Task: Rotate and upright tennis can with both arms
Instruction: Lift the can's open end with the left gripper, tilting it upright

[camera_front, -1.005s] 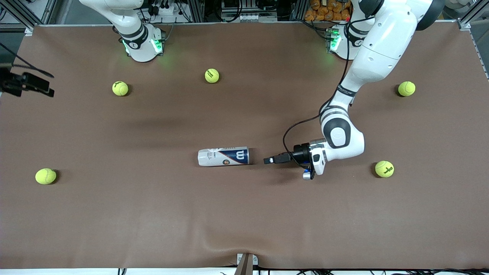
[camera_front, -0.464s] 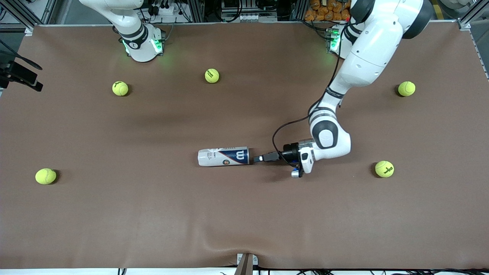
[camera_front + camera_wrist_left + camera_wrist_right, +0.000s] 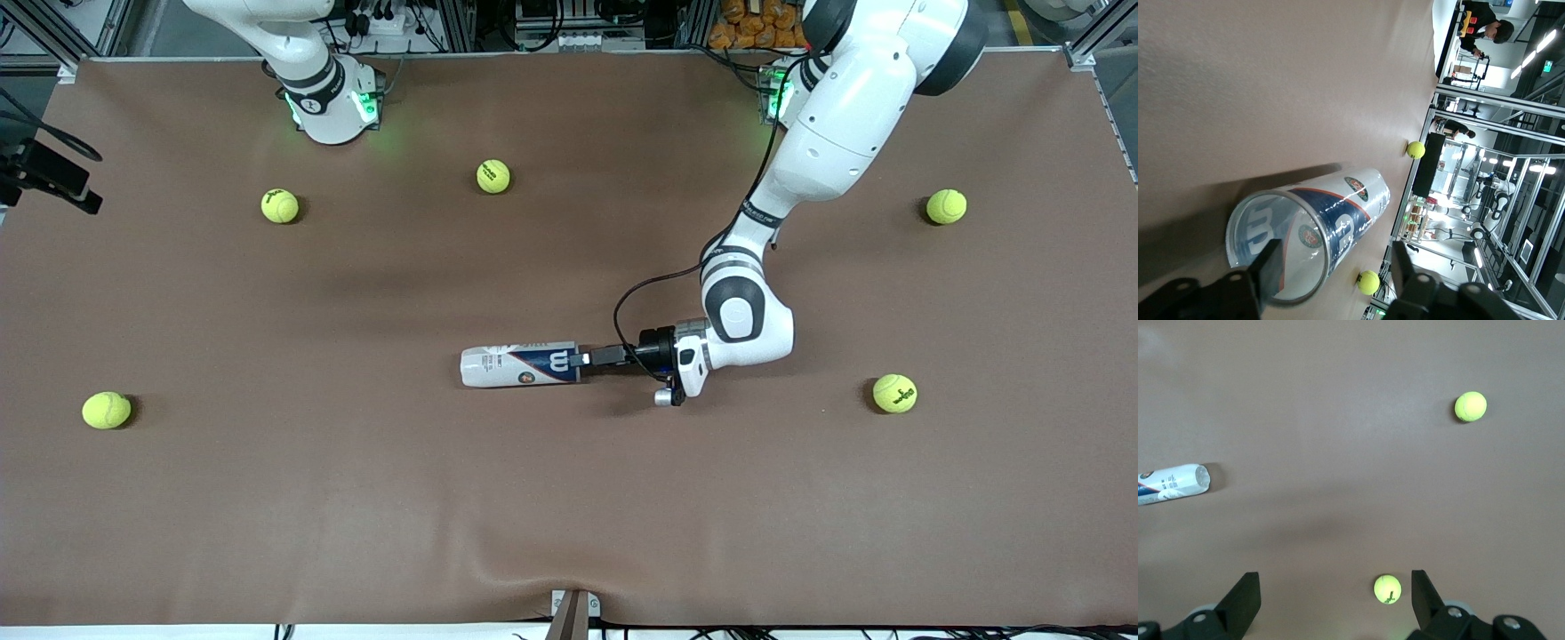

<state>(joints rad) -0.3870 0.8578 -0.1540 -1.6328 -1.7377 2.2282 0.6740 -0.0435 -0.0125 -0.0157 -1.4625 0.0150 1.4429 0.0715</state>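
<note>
The left gripper (image 3: 580,359) has slid along the table toward the tennis can (image 3: 520,365), closing the gap seen a second ago; its spread fingers (image 3: 1269,275) now flank the can's open end, one finger inside the rim.

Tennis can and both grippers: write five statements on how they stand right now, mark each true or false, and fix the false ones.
1. The tennis can lies on its side on the table. True.
2. The left gripper is at the can's end toward the left arm's end of the table. True.
3. The left gripper is shut. False: the left wrist view shows its fingers spread, one in front of the can's mouth.
4. The right gripper holds a tennis ball. False: it is open and empty, and the right arm waits.
5. Three tennis balls are inside the can. False: the can looks empty.
</note>
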